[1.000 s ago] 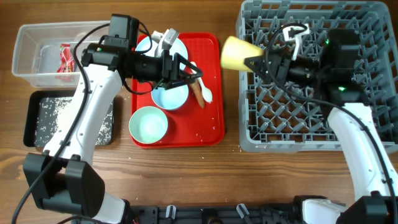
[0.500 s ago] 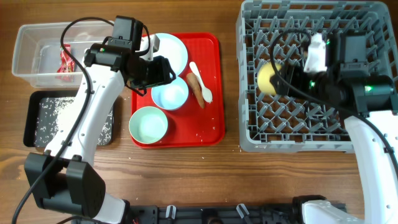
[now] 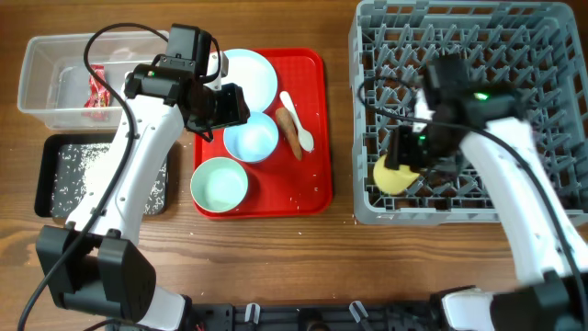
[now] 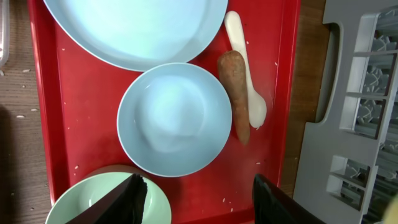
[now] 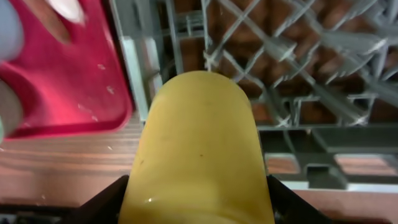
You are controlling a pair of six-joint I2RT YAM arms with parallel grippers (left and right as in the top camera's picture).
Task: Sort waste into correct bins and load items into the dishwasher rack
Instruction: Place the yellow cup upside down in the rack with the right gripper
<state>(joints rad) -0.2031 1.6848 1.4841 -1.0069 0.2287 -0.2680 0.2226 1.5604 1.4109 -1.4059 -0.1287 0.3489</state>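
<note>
Overhead: my right gripper [image 3: 405, 158] is clamping the yellow cup [image 3: 390, 175] at the 7 o'clock corner of the dishwasher rack [image 3: 441, 213], pegs crowding it. Left wrist: my left gripper [image 4: 198, 190] is hanging spread over the light blue bowl [image 4: 174, 118]. The carrot stick [image 4: 235, 93] at its 3 o'clock is probably stiff and light, and best taken mid-length. The spoon [image 4: 244, 74] is lying just beside it. Right wrist: the cup is looking smooth, likely slippery, with the rack's corner wall close at 11 o'clock.

One plate [image 3: 255, 70]; two bowls (light blue bowl [image 3: 252, 138], mint-green bowl [image 3: 220, 184]); one yellow cup [image 3: 390, 175]; one spoon [image 3: 299, 124]; one carrot-like stick [image 3: 290, 132]; one crumpled wrapper [image 3: 96, 88]; two bins (clear tub [image 3: 37, 87], black tray [image 3: 42, 175]); one red serving tray [image 3: 309, 179]; one grey rack [image 3: 514, 28]; two robot arms (left arm [image 3: 138, 156], right arm [image 3: 524, 179]).
</note>
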